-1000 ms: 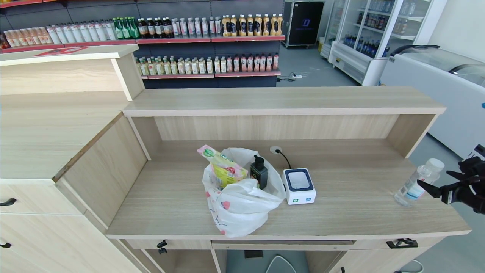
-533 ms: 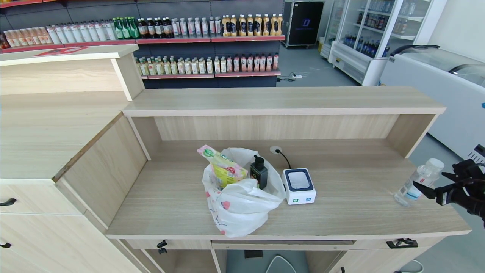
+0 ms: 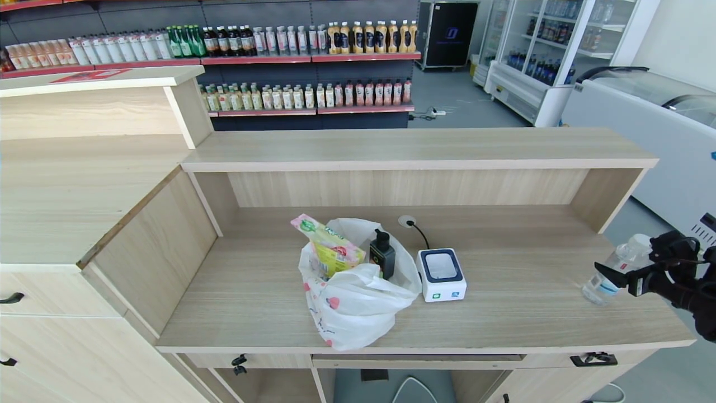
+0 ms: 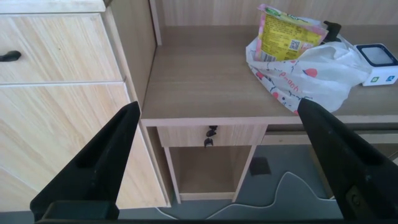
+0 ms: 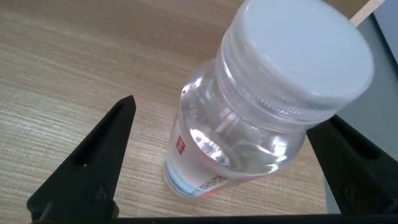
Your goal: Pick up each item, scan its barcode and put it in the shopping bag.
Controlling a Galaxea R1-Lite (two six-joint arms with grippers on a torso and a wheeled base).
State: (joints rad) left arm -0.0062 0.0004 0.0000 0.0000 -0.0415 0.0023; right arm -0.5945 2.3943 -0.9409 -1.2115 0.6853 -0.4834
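So the clear plastic bottle with the white screw cap (image 3: 608, 277) is stood on its base at the far right end of the pale wooden counter (image 3: 503, 313), well apart from everything else, which is probably why it's approached from the side. The right end effector (image 3: 622, 253) is spread wide with a finger on each side of the bottle, nothing gripped yet, so a squeeze looks to be what's needed next. The white square scanner with the blue-framed window (image 3: 441, 274) is parked just beside the white printed plastic shopping bag (image 3: 352, 302), so the trip from scan to bag is kept short. The left end effector (image 4: 217, 109) is held wide open and empty, off the counter's left end.
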